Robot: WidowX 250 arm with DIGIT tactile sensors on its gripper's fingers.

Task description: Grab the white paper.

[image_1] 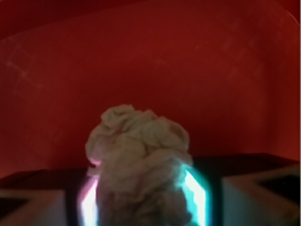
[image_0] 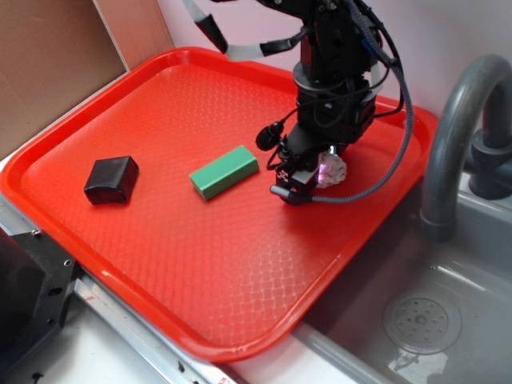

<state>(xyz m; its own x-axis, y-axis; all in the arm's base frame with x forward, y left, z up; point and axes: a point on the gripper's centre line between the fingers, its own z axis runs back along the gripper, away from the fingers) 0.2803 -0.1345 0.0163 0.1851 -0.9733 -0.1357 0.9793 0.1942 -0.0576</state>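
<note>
The jaws hide part of the white paper (image_0: 334, 170) in the exterior view.

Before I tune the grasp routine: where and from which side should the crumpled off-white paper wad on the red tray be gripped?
Grip the crumpled off-white paper wad across its wide middle, coming straight down from above. It is a loose, roughly round ball resting on the flat red plastic tray, so no side is better than another. The gripper already stands over it, a finger on either side; probably just close gently.
</note>
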